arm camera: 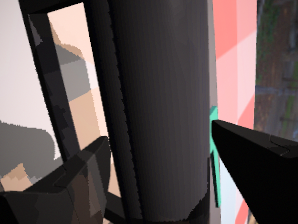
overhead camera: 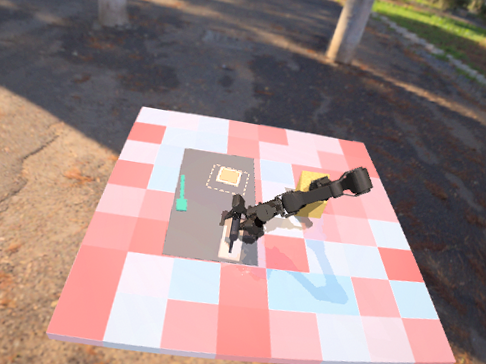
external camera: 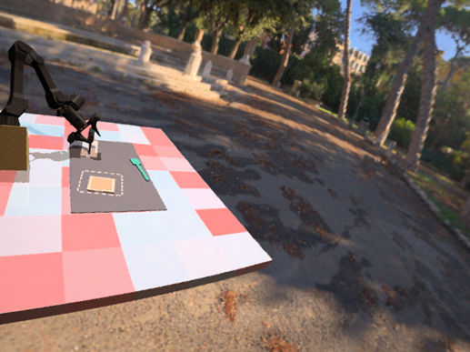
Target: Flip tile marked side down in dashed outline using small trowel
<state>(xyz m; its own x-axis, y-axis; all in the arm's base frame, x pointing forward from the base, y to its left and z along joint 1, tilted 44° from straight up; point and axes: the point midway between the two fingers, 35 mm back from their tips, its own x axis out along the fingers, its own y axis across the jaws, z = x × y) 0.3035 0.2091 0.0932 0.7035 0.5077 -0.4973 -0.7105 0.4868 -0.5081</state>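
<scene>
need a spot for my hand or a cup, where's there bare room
Between the green tool and pale plate; also the table strip beyond the mat's plate end. Crowded: around the gripper, and under the arm toward the yellow block.

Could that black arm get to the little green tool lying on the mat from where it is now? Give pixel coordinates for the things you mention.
Probably yes: the arm [overhead camera: 293, 202] [external camera: 47, 83] already hangs over the same mat [overhead camera: 197, 232] [external camera: 138, 203], and nothing seems to stand between it and the green tool [overhead camera: 182, 194] [external camera: 140, 169].
</scene>
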